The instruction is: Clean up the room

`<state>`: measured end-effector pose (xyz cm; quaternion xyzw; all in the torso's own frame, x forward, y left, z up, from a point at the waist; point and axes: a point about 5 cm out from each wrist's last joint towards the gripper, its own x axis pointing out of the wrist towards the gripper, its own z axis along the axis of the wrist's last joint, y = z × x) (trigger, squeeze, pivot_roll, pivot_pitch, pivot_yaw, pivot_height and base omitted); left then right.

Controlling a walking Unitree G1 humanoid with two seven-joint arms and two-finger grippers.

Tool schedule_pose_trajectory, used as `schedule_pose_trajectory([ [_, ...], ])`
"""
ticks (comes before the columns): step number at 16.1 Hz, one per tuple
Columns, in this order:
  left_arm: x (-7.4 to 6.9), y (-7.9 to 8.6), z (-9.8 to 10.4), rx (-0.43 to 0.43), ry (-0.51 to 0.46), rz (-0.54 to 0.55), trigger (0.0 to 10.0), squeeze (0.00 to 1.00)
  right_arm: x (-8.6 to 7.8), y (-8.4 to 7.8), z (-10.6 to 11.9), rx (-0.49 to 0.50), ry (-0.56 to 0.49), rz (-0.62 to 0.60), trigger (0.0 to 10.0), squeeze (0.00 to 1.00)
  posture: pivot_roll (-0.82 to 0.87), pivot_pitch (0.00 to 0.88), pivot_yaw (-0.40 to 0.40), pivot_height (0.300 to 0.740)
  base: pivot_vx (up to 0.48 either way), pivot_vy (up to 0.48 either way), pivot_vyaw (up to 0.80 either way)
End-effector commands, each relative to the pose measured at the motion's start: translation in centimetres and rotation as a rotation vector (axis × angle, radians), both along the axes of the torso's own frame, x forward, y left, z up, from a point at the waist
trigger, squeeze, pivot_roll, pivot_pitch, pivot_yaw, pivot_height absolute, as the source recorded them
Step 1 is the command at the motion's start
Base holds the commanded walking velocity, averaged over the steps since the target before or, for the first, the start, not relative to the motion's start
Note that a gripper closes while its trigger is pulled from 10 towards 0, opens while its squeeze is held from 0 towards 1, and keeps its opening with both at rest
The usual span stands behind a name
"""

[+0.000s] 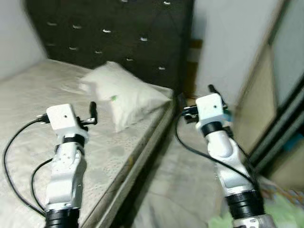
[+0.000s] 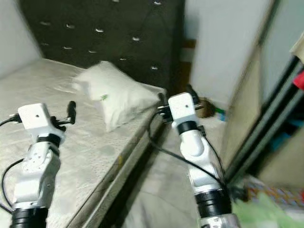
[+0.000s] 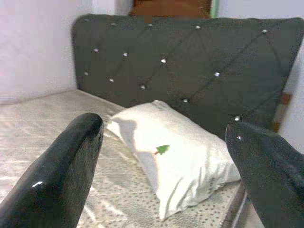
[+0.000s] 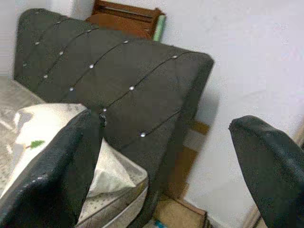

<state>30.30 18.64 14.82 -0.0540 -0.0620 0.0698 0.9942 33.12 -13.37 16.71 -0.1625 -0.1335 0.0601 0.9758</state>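
Pillow (image 1: 124, 94), white with a small green tree print, lay on the bare mattress (image 1: 28, 99) at its corner against the dark tufted headboard (image 1: 114, 33). Left gripper (image 3: 164, 166) hovered over the mattress short of the pillow, fingers spread wide and holding nothing. Right gripper (image 4: 164, 161) hung beyond the mattress edge, beside the headboard's end, over the floor (image 1: 180, 190), likewise wide open and empty. Sliding wardrobe door (image 1: 280, 95) stood further out from the headboard on that side.
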Motion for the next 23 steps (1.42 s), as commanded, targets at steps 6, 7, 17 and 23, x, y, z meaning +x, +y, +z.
schedule_pose_trajectory([
  [6, -0.7, 1.6, -1.7, 0.005, 0.056, 0.085, 10.0, 0.00, 0.2, -0.7, -0.5, 0.026, -0.011, -0.024, 10.0, 0.00, -0.04, 0.000, 0.010, 0.740, 0.000, 0.000, 0.80],
  [7, -0.8, 1.4, -2.0, 0.017, 0.063, 0.078, 10.0, 0.00, -0.1, -0.8, -0.9, 0.025, -0.006, -0.024, 10.0, 0.00, -0.04, 0.000, 0.013, 0.740, 0.000, 0.000, 0.80],
  [17, -2.6, 1.0, -2.3, 0.060, 0.048, 0.070, 10.0, 0.00, -0.9, -0.1, -1.8, 0.051, 0.015, 0.011, 10.0, 0.00, -0.02, 0.000, 0.009, 0.740, 0.000, 0.000, 0.80],
  [23, -5.0, 0.5, -2.3, 0.080, 0.075, 0.042, 10.0, 0.00, -2.8, -2.6, -3.1, 0.003, 0.075, -0.034, 10.0, 0.00, -0.03, 0.000, -0.005, 0.740, 0.000, 0.000, 0.77],
])
